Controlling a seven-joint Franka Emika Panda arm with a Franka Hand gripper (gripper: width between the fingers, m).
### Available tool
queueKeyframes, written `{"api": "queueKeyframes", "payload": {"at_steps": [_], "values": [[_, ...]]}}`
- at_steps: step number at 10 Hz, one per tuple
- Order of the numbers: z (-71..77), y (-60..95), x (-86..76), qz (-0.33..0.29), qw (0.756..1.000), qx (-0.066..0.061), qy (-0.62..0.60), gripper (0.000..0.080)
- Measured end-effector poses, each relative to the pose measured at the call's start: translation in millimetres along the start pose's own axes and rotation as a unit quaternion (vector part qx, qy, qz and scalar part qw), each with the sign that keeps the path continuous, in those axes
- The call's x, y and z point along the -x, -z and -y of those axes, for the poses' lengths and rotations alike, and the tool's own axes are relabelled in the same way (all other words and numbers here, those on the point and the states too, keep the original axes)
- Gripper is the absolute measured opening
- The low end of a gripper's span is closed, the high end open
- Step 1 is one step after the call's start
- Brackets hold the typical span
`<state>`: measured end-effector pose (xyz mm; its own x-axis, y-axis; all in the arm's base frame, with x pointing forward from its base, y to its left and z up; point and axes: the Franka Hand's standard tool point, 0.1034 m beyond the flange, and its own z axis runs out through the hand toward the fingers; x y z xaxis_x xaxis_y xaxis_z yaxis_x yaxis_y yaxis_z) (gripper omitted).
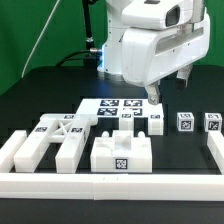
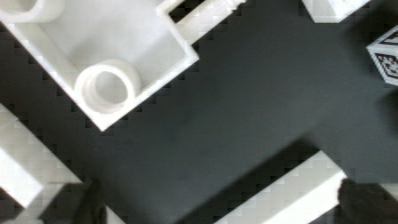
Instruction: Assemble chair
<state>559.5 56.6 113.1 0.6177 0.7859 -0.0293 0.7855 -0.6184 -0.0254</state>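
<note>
The chair lies in loose white tagged pieces on the black table. A wide piece with a cross brace point(image 1: 55, 135) sits at the exterior view's left, and a blocky piece point(image 1: 120, 152) lies at the front middle. Small tagged blocks point(image 1: 150, 122) point(image 1: 185, 122) stand toward the right. My gripper point(image 1: 157, 95) hangs above the table near the marker board point(image 1: 108, 104), open and holding nothing. In the wrist view my gripper point(image 2: 217, 200) shows dark fingertips point(image 2: 75, 203) set wide apart over the black table. A white piece with a round hole point(image 2: 107, 62) and a tagged block point(image 2: 386, 55) lie beyond it.
Low white border bars run along the left point(image 1: 10, 150), front point(image 1: 110, 186) and right point(image 1: 214, 150) of the work area. A white strip point(image 2: 294, 190) crosses under the gripper in the wrist view. A black cable hangs behind the arm.
</note>
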Motion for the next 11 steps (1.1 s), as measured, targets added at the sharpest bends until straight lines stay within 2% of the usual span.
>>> {"api": "queueKeyframes", "payload": {"at_steps": [7, 9, 11], "values": [[-2.9, -1.5, 3.4, 0.001, 1.0, -0.001, -0.003, 0.065], [-34.4, -10.9, 27.4, 0.011, 0.999, 0.001, -0.035, 0.065], [-53.6, -19.6, 42.9, 0.013, 0.989, 0.002, -0.147, 0.065]]}}
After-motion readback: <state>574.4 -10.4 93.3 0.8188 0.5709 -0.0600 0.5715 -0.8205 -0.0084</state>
